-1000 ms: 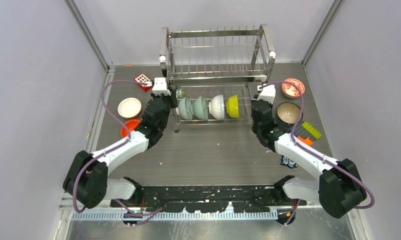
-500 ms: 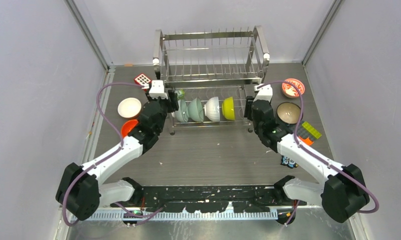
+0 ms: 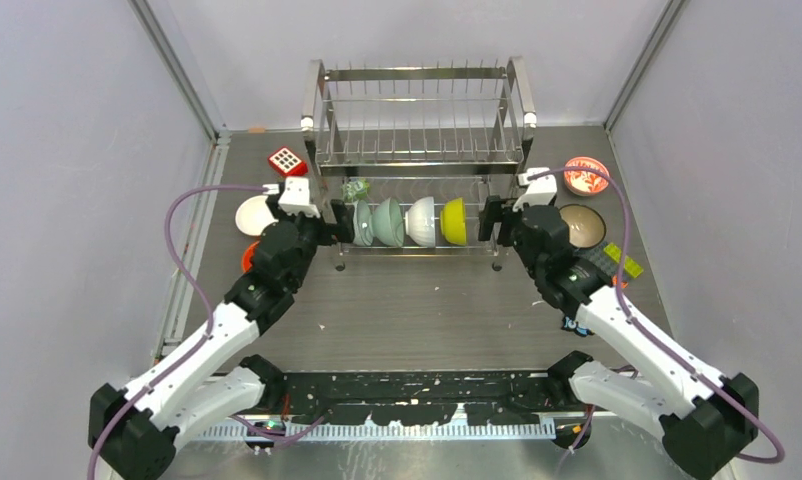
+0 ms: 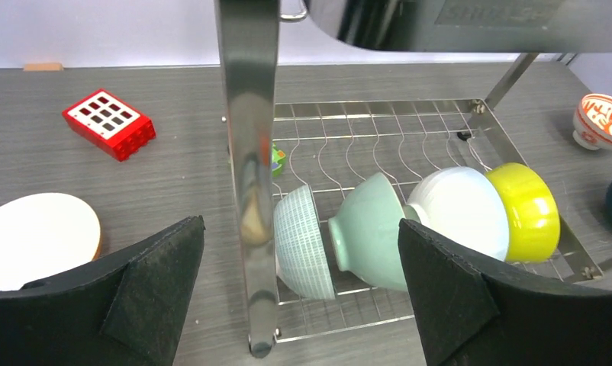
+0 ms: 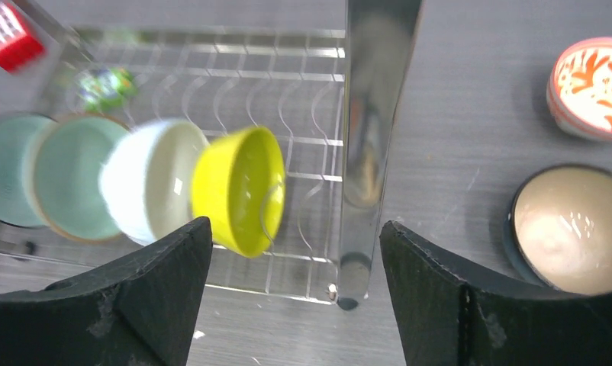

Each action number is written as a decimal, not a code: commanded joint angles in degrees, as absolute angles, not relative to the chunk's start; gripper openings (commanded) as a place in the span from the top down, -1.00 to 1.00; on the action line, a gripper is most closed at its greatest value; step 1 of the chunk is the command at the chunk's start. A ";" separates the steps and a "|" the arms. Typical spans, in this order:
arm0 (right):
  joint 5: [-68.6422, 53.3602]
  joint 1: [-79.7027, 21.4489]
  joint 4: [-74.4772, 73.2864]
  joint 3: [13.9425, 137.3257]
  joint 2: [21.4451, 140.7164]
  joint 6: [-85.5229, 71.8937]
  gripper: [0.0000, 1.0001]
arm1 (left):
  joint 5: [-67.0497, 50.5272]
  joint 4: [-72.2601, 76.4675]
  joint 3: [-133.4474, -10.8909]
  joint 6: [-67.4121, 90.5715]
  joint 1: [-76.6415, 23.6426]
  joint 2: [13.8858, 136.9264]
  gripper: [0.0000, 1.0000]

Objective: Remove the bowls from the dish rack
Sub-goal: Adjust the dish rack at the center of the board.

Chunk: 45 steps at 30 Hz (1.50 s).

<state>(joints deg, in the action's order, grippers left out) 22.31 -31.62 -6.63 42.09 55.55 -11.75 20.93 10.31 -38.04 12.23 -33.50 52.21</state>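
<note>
Four bowls stand on edge in the lower tier of the dish rack. The left tool and right tool are spread, each straddling a rack end post and holding nothing. The bowls look glazed, so probably stiff, slick, breakable and light; pinch across a rim.

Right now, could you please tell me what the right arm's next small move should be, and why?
Probably ease the right gripper back off the rack's corner post: its jaws stand open around that post, holding nothing, and the yellow bowl just beside it sits in the rack.
</note>
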 commanded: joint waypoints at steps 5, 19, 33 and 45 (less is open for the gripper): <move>19.72 -32.05 -12.05 47.26 46.01 -12.05 -0.73 | 20.89 -2.93 -36.24 14.58 -33.75 40.53 -0.99; 8.54 -32.06 -31.62 51.78 35.12 -29.59 -0.86 | 17.56 -30.18 -41.73 26.94 -33.72 33.57 -0.99; -2.77 -35.97 -18.03 37.51 33.20 -40.86 -1.00 | 6.46 -29.60 -38.97 31.40 -33.69 31.66 -0.94; 34.65 -54.30 -20.78 42.20 50.66 -39.39 -0.99 | 8.85 -30.10 -37.35 31.64 -33.68 29.44 -0.87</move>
<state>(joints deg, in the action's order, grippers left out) 19.00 -52.73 -21.43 38.63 46.17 -38.74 8.51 -31.42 -37.54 31.18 -33.63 28.91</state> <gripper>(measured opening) 0.996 0.939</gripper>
